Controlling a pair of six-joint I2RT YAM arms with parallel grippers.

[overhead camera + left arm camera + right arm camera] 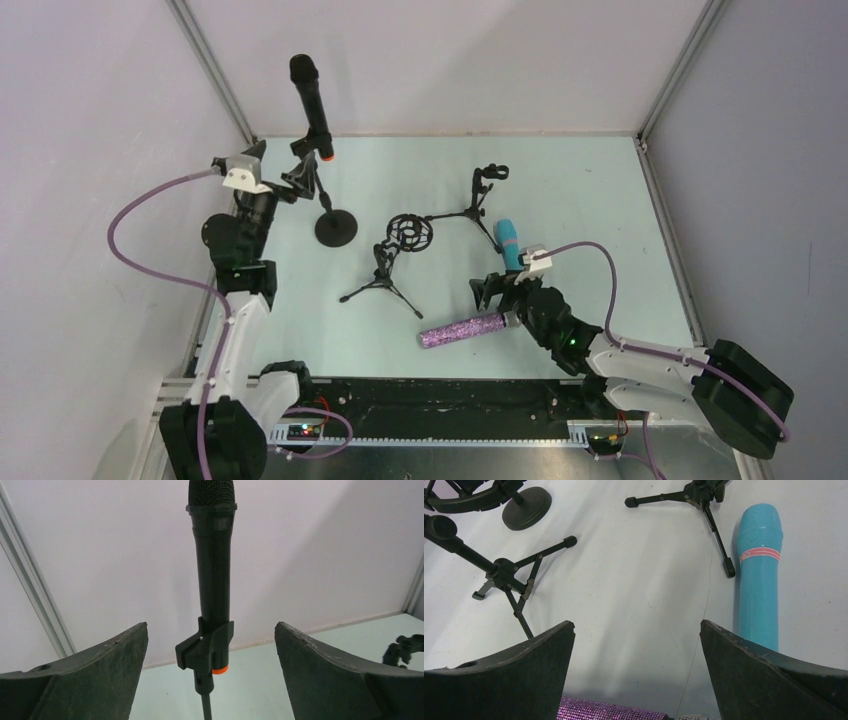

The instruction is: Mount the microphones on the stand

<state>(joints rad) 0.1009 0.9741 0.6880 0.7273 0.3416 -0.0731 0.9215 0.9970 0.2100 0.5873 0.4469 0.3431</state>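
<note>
The black microphone (310, 100) with the orange end ring (220, 670) stands upright in the clip (205, 647) of the round-base stand (335, 228). My left gripper (300, 180) is open; in the left wrist view its fingers (100, 675) stand apart on either side of the clip without touching it. The glittery purple microphone (460, 330) lies on the table with its silver head (696, 717) just under my right gripper (495, 290). That gripper (637, 624) is open and holds nothing. The light blue microphone (758, 580) lies just to its right.
A tripod stand (380, 285) with a round shock-mount ring (405, 232) stands mid-table. A second tripod stand (470, 213) with an empty clip (490, 178) stands behind the blue microphone. White walls close in the far and side edges.
</note>
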